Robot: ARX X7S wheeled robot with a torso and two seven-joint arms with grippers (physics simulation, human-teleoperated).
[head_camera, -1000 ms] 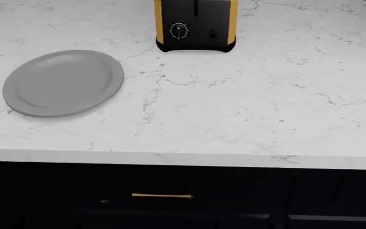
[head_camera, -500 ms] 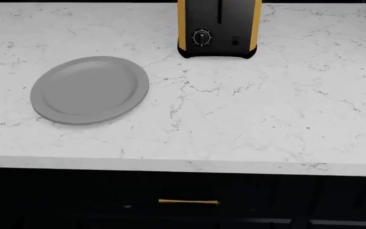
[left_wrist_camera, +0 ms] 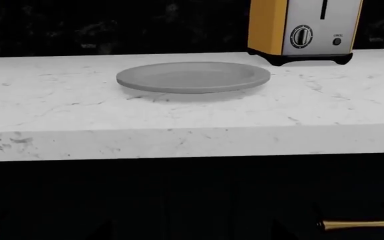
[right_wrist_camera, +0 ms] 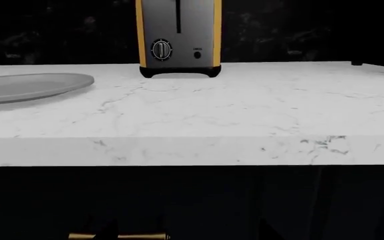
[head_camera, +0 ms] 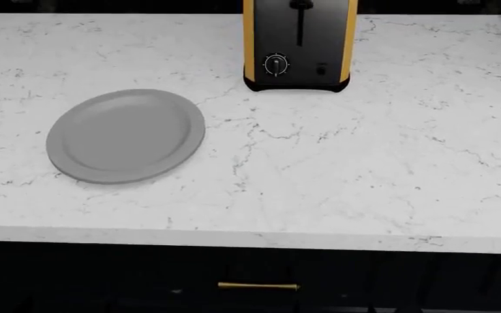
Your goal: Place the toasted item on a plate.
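Left wrist view: the plate [left_wrist_camera: 193, 77] lies flat on the white marble tabletop [left_wrist_camera: 178, 115], straight ahead of this camera, with the toaster [left_wrist_camera: 305, 30] standing behind it and off to one side. The camera sits low, at about the level of the tabletop's front edge, with dark cabinet fronts below. The dark tips of this arm's fingers just show at the bottom edge, spread apart. No bread is visible; the toaster's top is cut off.

Head view: the toaster [head_camera: 299, 44] stands upright at the far middle of the tabletop [head_camera: 364, 163], its dial [head_camera: 275, 64] facing the robot. The plate [head_camera: 126, 135] lies nearer and to the robot's left, well apart from the toaster. Only dark fingertips appear, along the bottom edge. The toaster's top is out of frame, so the toast cannot be seen; it is presumably in a slot, to be lifted straight up.

Right wrist view: the toaster [right_wrist_camera: 178, 37] sits nearly dead ahead across the tabletop [right_wrist_camera: 245, 110], with only the plate's [right_wrist_camera: 28, 86] edge showing off to one side. These fingers' tips just show at the bottom edge too, spread apart.

Judged from these views, the right arm faces the toaster more squarely and the left faces the plate. Either arm must rise above the tabletop and reach far forward before any grasp.
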